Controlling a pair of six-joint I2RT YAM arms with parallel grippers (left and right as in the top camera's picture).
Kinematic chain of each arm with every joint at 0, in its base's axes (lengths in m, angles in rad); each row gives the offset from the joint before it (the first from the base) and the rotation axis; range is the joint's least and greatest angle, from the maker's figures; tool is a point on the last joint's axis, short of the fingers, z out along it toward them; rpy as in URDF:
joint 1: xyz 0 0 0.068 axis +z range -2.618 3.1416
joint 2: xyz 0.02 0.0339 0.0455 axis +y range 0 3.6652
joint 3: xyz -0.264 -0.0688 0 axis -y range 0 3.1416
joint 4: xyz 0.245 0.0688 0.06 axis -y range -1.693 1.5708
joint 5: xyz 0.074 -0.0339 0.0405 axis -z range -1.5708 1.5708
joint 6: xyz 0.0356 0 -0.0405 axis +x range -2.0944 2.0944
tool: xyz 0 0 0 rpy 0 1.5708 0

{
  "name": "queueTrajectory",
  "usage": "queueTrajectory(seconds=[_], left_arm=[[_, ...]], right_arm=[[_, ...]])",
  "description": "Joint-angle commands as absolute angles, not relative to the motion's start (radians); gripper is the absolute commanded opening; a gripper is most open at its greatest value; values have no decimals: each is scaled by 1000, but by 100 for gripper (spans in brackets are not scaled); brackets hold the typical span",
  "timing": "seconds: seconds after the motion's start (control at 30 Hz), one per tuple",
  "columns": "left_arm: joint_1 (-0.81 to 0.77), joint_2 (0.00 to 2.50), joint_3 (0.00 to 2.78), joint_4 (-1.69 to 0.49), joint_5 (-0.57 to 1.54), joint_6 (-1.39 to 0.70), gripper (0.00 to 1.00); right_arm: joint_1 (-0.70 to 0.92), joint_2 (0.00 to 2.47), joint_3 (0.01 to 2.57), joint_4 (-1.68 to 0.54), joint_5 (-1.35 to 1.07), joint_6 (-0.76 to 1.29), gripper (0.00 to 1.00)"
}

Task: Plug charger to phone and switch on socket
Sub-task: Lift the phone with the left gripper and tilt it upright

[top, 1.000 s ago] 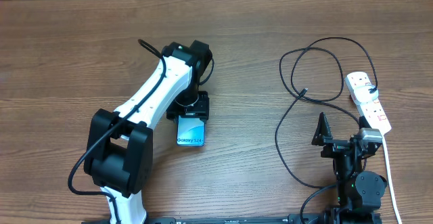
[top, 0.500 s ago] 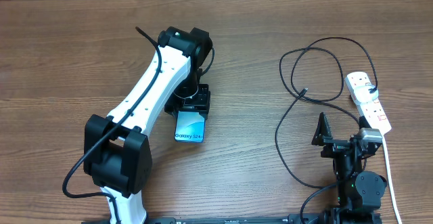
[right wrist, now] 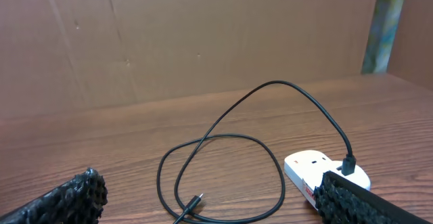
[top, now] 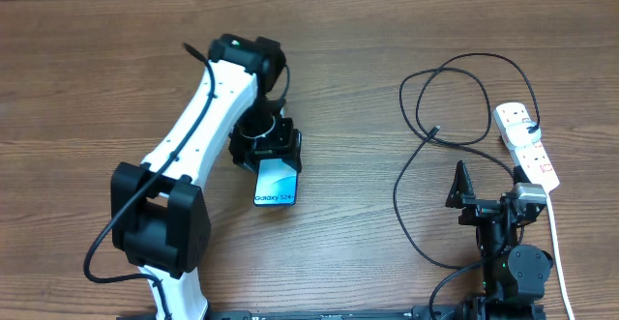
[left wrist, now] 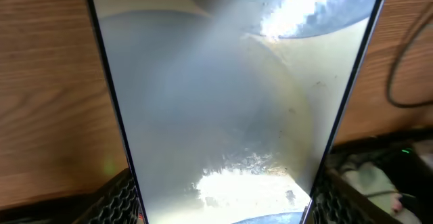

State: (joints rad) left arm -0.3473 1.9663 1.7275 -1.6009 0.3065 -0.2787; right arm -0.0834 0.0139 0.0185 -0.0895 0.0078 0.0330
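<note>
While the left gripper (top: 273, 161) is clamping down on the one phone (top: 276, 187) in view, its two textured black fingers (left wrist: 125, 198) are pressing the phone's long edges from either side. The left wrist camera is showing the glass filling about half its frame. The phone is facing screen-up, its long axis running roughly from the far side of the table (top: 97, 59) toward the robot, slightly slanted. The end bearing "Galaxy S24+" is pointing at the robot, and the other end is hiding under the gripper. Whether the phone is resting on the wood or hanging just above it, I cannot tell.

The right gripper (right wrist: 213, 200) is standing wide open with nothing between its fingers, hovering near the robot's edge of the table, well apart from the phone. Just beyond it, one charger (top: 455, 93) is lying in loose loops on the wood. Its small free plug (top: 435, 130) is resting on the table left of the one socket (top: 527, 144), apart from it, while its other end is sitting in an outlet toward the strip's far end. The socket is lying with its long axis running far-to-near, its thick white cord (top: 555, 238) leaving the near end. Its red switches are showing too small to count.
</note>
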Motion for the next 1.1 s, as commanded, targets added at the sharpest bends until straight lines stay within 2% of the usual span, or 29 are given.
queueTrajectory(seconds=[0.0,0.33,0.77,1.07], left_arm=[[-313,1971,1758,-1616,421,-239,45],[-241,1971,1758,-1653,543,-230,44],[-228,1971,1758,-1691,702,-213,44],[-228,1971,1758,-1691,711,-213,44]], right_arm=[[-77,8,8,-84,9,31,100],[-77,8,8,-84,9,31,100],[-77,8,8,-84,9,31,100],[-77,8,8,-84,9,31,100]])
